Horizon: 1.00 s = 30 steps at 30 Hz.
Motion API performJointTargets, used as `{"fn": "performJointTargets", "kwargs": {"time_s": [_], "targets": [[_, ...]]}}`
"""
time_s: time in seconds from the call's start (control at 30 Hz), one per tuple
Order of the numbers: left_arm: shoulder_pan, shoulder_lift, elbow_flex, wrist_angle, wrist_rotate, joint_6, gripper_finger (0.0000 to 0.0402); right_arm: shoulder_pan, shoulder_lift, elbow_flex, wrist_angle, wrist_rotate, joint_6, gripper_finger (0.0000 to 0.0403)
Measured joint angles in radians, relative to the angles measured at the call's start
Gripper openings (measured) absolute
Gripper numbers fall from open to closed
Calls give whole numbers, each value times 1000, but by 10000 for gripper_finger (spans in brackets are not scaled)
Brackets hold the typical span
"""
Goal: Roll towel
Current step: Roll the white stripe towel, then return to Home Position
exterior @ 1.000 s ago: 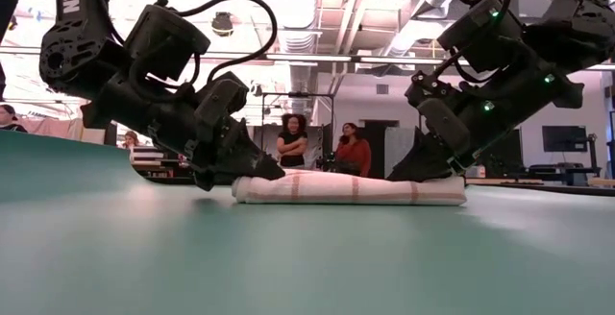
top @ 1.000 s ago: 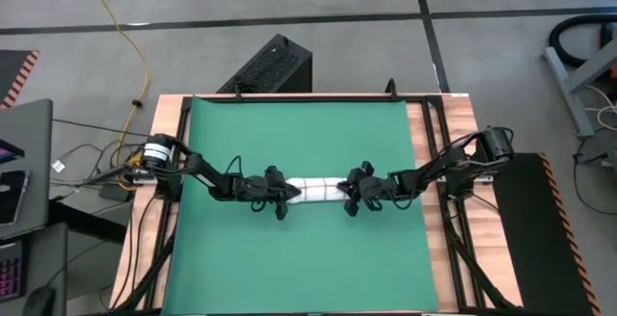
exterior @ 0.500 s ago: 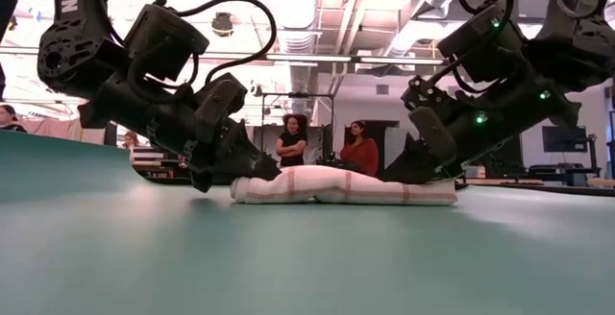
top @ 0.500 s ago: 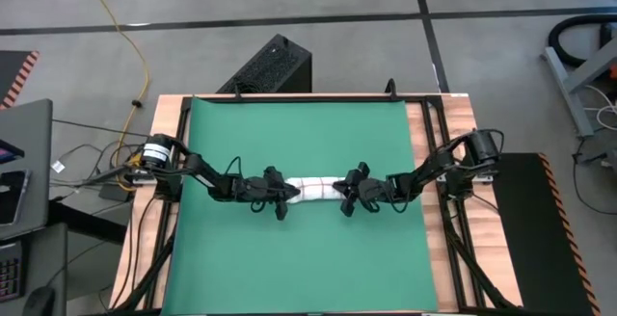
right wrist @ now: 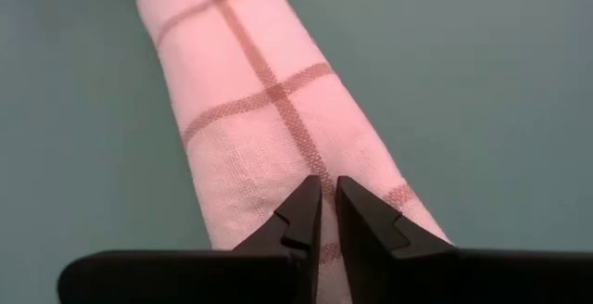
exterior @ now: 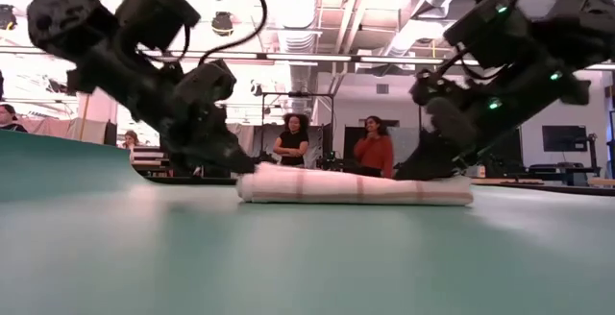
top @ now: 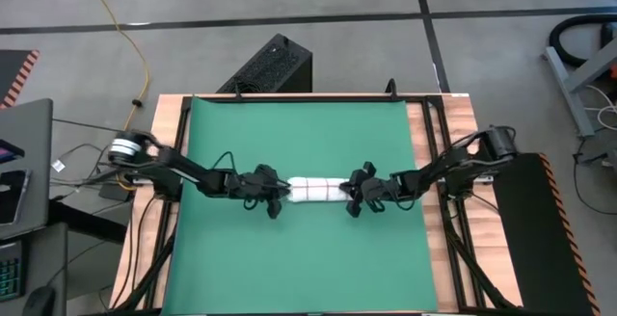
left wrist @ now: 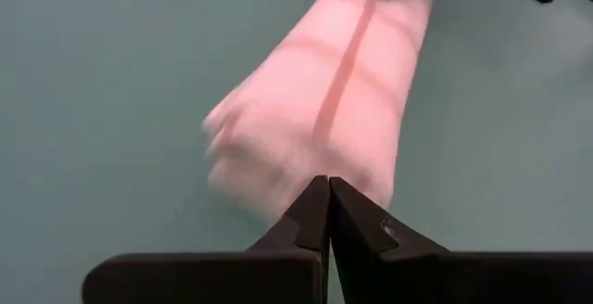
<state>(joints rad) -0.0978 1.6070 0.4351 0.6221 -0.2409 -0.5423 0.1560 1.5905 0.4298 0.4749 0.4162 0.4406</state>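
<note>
The white cloth towel with red grid lines [top: 316, 189] lies rolled at the green mat's [top: 299, 123] middle. The left end effector [top: 274, 196], shut and empty, and the right end effector [top: 353, 194], nearly closed, lift away from its ends. Uneven pushing could loosen or skew the roll.

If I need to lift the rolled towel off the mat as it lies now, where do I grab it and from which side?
Probably at its two ends, from above. The towel lies as a long, low roll across the green mat, so closing across each end should keep the roll from unwinding or sagging. The left gripper and right gripper are still near those ends, fingers nearly together.
</note>
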Motion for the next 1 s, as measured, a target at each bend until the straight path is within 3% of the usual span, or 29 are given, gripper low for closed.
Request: {"fn": "performJointTargets", "kwargs": {"time_s": [0.33, 0.53, 0.7, 0.9, 1.0], "targets": [[0, -382, 0, -226, -39, 18, 0, 7, -305, -1, -23, -4, -55, 63], [0, -631, 3, -220, -122, -3, 0, 28, -630, 1, -33, 9, -191, 63], [5, -864, 8, -281, -163, 46, 0, 51, -924, 3, -229, 110, -252, 63], [5, -1072, 7, -658, -281, 72, 0, 111, -1198, 3, -571, 277, -263, 63], [5, -1145, -27, -739, -317, 33, 0, 144, -1302, 3, -739, 316, -205, 63]]}}
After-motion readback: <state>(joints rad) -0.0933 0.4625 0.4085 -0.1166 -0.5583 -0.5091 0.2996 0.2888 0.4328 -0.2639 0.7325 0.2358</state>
